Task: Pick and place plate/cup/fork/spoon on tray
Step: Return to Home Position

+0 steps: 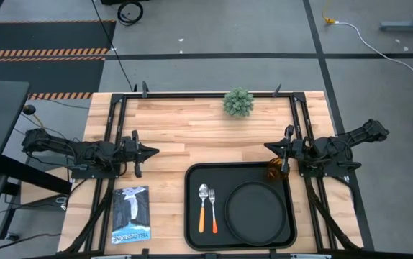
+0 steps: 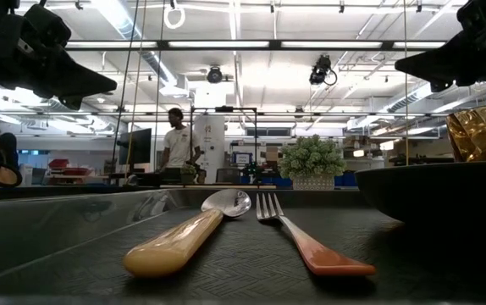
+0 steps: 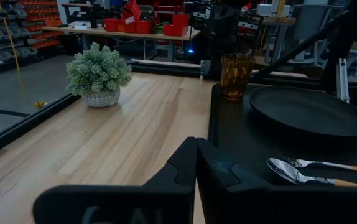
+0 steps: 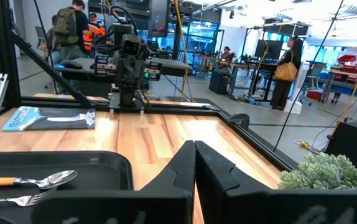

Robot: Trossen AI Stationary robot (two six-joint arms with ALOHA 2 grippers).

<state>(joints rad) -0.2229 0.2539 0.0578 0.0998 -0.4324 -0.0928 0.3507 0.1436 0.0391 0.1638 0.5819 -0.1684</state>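
The black rectangular tray lies at the table's near edge, right of the middle. On it rest the round black plate, the orange-handled spoon and the fork side by side, left of the plate. The amber cup stands in the tray's far right corner. My left gripper is shut and empty above the table, left of the tray. My right gripper is shut and empty, just beyond the tray's far right corner, near the cup. Both sets of fingers show closed in the left wrist view and the right wrist view.
A small potted plant stands at the far edge's middle. A blue booklet lies near the front left, beside the tray. Black frame rails run along the table's sides. Bare wood lies between the grippers.
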